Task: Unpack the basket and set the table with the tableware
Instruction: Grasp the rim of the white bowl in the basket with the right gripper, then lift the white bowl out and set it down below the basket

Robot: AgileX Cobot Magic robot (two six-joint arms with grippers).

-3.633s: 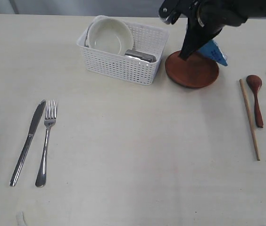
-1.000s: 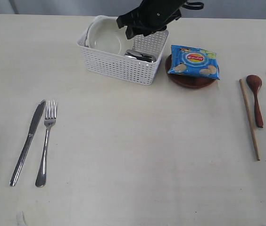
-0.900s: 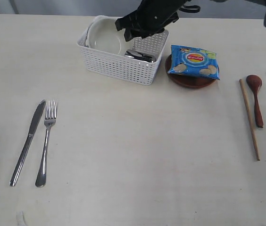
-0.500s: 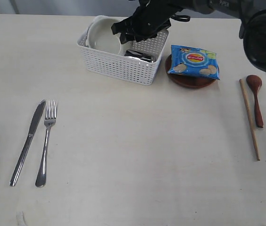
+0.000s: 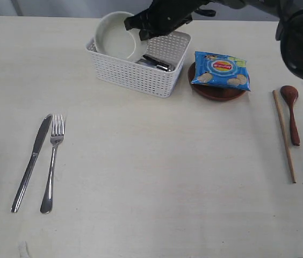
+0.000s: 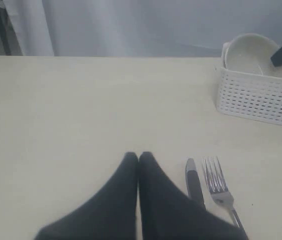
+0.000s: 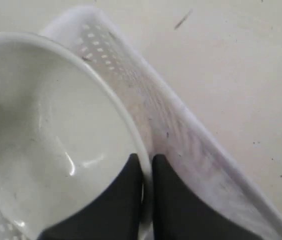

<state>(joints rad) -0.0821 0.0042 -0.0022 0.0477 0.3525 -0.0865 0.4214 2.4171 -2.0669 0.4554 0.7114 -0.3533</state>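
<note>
At the far side of the table (image 5: 157, 177), a little left of centre, sits the white perforated basket (image 5: 141, 75), and that's where the action is. Its left end holds the pale bowl (image 5: 114, 40), tipped up on edge, rim above the basket wall and hollow facing the near left. The right gripper (image 7: 146, 159) reaches across from the right and has that rim pinched, one finger inside the bowl, one outside, jaws drawn narrow with only the rim between them. Right end of the basket: a shiny steel cup (image 5: 154, 62) lying on its side, apart from the gripper.

Just right of the basket, the reddish-brown plate (image 5: 216, 92) rests on the table with a blue chips bag (image 5: 219, 70) lying across it, covering most of it. Farther right, the dark spoon (image 5: 291, 113) lies lengthwise, bowl end far, with one of the chopsticks (image 5: 283, 134) just to its left and the other at the right edge of the view.

Over on the near left, knife (image 5: 30, 161) and fork (image 5: 52, 161) lie side by side, knife on the left, handles toward the near edge. The left gripper (image 6: 139, 157) is held back short of them, well apart from the basket, its fingers pressed together with nothing between them; whether it touches the tabletop, I can't tell.
</note>
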